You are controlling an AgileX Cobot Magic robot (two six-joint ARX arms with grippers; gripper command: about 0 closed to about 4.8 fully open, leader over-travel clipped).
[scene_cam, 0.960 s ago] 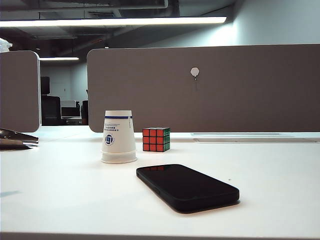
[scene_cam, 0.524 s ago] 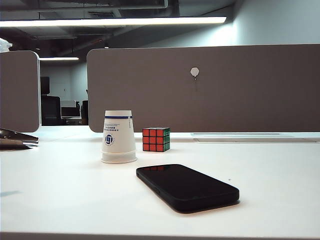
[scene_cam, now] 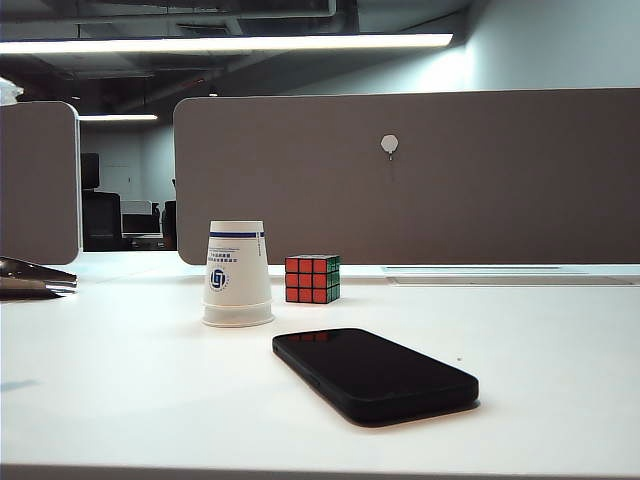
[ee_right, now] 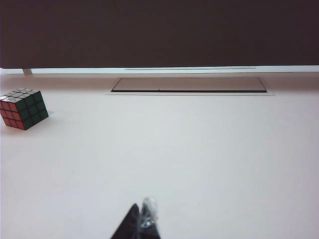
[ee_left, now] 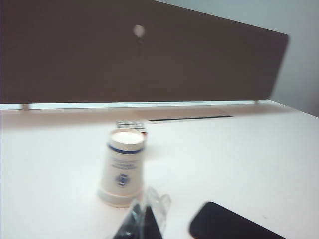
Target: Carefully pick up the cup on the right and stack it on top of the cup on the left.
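A: Exterior view first: what does the cup [scene_cam: 238,273] look like?

B: It is a white paper cup standing upside down on the white counter [scene_cam: 560,350], rim down and base up, with a blue band near the top and a small round blue logo on its side. It looks like one stack; I cannot tell how many cups are in it.

A: Where does it sit?

B: Left of the middle, just beside a colour cube [scene_cam: 312,278], which is to its right and slightly behind. A black phone [scene_cam: 375,373] lies flat in front, nearer the camera, apart from the cup.

A: And the arms?

B: Only the tip of one claw shows in the exterior view, at the upper left edge. In the left wrist view the left claw [ee_left: 145,219] pokes in low, short of the cup [ee_left: 122,167], not touching it; its tips look close together, but I cannot tell for sure. The right claw [ee_right: 139,224] is pressed together, holding nothing, over bare counter [ee_right: 209,159], well apart from the cube [ee_right: 23,108].
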